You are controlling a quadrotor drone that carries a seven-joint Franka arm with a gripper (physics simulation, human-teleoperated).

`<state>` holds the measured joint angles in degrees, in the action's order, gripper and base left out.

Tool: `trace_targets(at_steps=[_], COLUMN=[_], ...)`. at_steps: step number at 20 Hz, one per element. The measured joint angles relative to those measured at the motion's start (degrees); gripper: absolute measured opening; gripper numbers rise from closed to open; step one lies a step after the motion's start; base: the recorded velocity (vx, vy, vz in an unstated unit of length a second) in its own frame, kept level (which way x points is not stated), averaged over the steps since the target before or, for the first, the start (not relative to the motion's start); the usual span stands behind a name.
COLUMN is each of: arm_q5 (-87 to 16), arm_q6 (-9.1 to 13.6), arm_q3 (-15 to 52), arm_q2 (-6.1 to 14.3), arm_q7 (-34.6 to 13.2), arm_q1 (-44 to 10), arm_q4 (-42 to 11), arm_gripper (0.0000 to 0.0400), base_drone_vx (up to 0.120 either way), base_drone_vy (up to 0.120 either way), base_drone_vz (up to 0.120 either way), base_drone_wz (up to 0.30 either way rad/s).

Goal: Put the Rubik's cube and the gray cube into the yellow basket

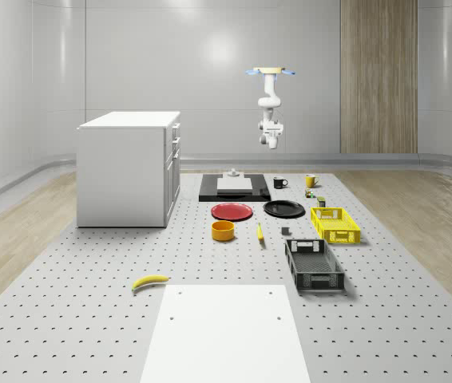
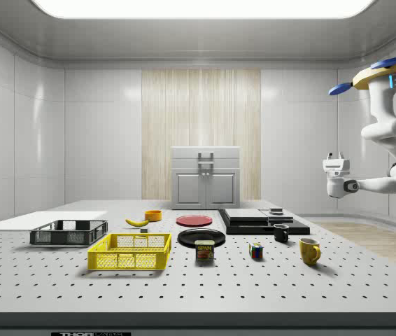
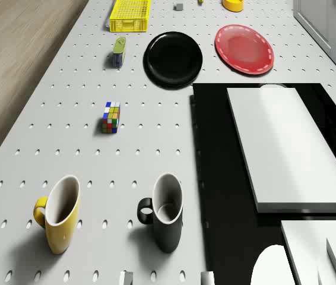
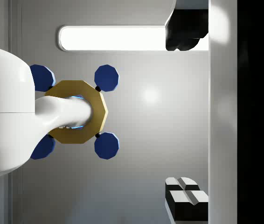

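Bright, even light comes from the long white ceiling lamp [image 4: 113, 38]. Small soft shadows sit under things. Walls shine a little.

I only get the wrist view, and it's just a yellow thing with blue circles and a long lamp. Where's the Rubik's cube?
Observer: The Rubik's cube sits on the table, between the yellow mug and a can.
Operator: And the basket?
Observer: The yellow basket stands just past that can and looks empty.
Operator: Are we high up?
Observer: Yes. The drone hovers high over the mug end of the table, and the gripper is in the air well above everything.
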<state>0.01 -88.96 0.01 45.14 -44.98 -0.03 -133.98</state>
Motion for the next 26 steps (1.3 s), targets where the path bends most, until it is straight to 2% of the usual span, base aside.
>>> trace_targets(at_steps=[6,8,12,18,26], arm_q5=[0.06,0.07,0.10,0.12,0.14], arm_q6=[5.61,7.08,9.27,10.69,10.90], arm_q3=[0.08,0.11,0.14,0.19,0.23], arm_q2=[-1.45,-2.28,-3.70,-4.71,-4.88], arm_q7=[0.09,0.10,0.13,0.16,0.18], arm_q1=[-0.16,-0.19,-0.26,-0.33,-0.39], arm_q4=[7.33,9.73,13.51,16.21,16.93], arm_gripper=[0.0400,0.0400,0.0400,0.0400,0.0400], base_drone_vx=[0.000,0.000,0.110,0.120,0.120], base_drone_vy=[0.000,0.120,0.120,0.120,0.120], base_drone_vz=[0.000,0.000,0.000,0.000,0.000], base_drone_wz=[0.000,0.000,0.000,0.000,0.000])
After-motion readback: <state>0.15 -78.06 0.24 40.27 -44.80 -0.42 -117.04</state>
